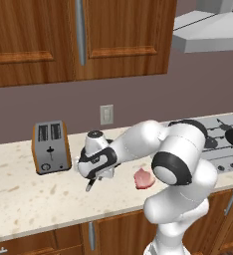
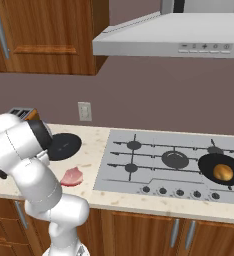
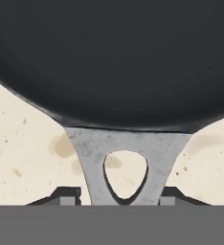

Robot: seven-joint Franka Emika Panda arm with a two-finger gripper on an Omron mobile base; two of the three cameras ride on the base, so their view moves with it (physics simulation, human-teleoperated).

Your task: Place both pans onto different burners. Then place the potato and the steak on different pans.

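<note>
Pans are split: one sits on the near right burner (image 2: pixel 220 172) of the cooktop (image 2: pixel 139 172) with the potato (image 2: pixel 222 172) already in it; the other pan (image 2: pixel 64 145) lies on the worktop (image 1: pixel 34 196), left of the cooktop and just beyond the steak (image 2: pixel 72 176). Pincer (image 3: pixel 118 198) is down at this second pan, on its handle side. In the hand view the grey forked bracket (image 3: pixel 126 153) that joins handle to bowl runs straight between the two tips (image 3: pixel 66 195), with the black bowl directly ahead, so the handle's long axis lies in line with the hand's approach and the pan extends away from the tips. The tips stand on either side of the bracket at a middling gap; whether they bear on it cannot be told, so no grip is confirmed. In the left base view the hand is low over the worktop, right of a toaster (image 1: pixel 51 147), with the handle end (image 1: pixel 90 186) showing below it. Judgement: the step in hand is securing this pan for carrying rightward to a free burner. No legible brand, label or writing on any item.
</note>
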